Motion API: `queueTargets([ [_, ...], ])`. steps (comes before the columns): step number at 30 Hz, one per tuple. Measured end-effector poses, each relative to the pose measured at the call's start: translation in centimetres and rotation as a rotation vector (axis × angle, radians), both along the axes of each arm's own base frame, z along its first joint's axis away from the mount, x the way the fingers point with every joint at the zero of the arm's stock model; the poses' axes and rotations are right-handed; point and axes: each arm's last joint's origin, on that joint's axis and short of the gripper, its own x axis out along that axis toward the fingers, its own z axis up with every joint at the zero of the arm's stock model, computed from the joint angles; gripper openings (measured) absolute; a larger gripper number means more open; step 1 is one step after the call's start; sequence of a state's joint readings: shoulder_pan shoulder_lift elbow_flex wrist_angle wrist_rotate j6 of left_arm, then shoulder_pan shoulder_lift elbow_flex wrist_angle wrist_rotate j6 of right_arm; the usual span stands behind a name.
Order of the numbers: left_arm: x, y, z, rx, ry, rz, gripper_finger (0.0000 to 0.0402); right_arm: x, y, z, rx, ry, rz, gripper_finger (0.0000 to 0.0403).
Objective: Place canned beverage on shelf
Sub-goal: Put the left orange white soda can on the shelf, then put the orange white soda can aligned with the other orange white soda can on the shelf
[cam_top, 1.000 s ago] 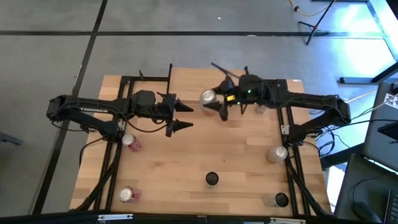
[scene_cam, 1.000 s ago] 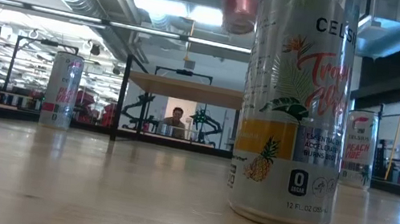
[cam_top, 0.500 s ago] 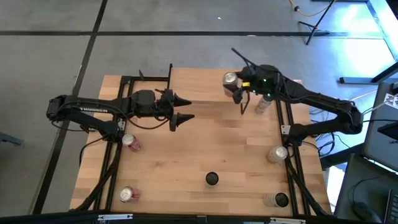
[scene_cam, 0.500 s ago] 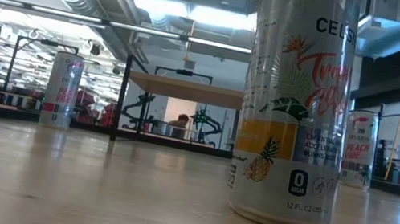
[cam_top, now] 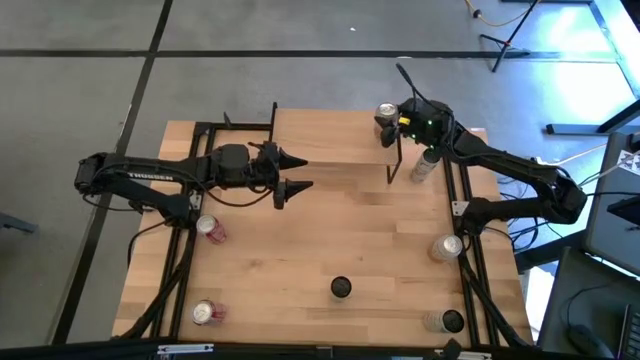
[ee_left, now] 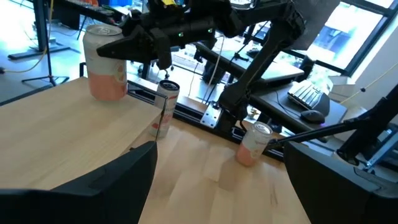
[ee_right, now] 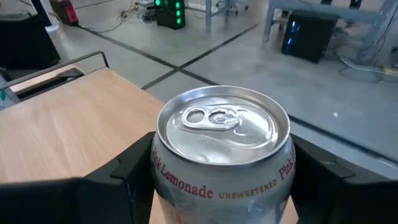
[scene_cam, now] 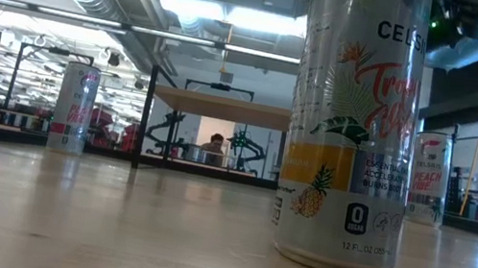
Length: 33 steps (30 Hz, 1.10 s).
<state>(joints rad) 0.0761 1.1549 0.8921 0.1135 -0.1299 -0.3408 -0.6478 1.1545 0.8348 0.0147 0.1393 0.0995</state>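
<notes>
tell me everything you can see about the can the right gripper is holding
The pink-and-silver aluminium drink can is upright and unopened, its pull tab flat on the shiny lid. The rim lettering reads "Pink Lemonade, unsweetened". The right gripper clamps its sides, holding it over the far right corner of the light wooden shelf board. Whether it touches the board can't be told.

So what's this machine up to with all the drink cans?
The right gripper holds a pink lemonade can upright over the far right end of the small wooden shelf; whether the can already touches the board is unclear. The left gripper hangs open over the middle of the table, holding nothing. Several other cans stand on the tabletop.
</notes>
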Motion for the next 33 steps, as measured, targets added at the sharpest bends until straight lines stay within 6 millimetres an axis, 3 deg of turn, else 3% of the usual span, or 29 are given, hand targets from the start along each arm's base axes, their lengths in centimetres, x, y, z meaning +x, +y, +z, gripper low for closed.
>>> queueTargets([
  [15,0.0,0.0,0.1,0.003,-0.008,-0.001,0.0343,-0.1,0.1,-1.2,0.032,-0.041,-0.014,0.0263],
  [20,0.0,0.0,0.1,0.0,-0.008,-0.008,0.0343,-0.1,0.1,-1.3,0.038,-0.03,-0.01,0.0368],
  [22,0.0,-0.1,0.1,-0.011,-0.01,-0.046,0.0343,-0.1,0.1,-1.0,0.043,-0.021,-0.01,0.0383],
  [33,0.1,-0.3,0.1,-0.017,-0.011,-0.084,0.0343,-0.4,0.4,5.0,0.025,0.067,0.038,0.031],
])
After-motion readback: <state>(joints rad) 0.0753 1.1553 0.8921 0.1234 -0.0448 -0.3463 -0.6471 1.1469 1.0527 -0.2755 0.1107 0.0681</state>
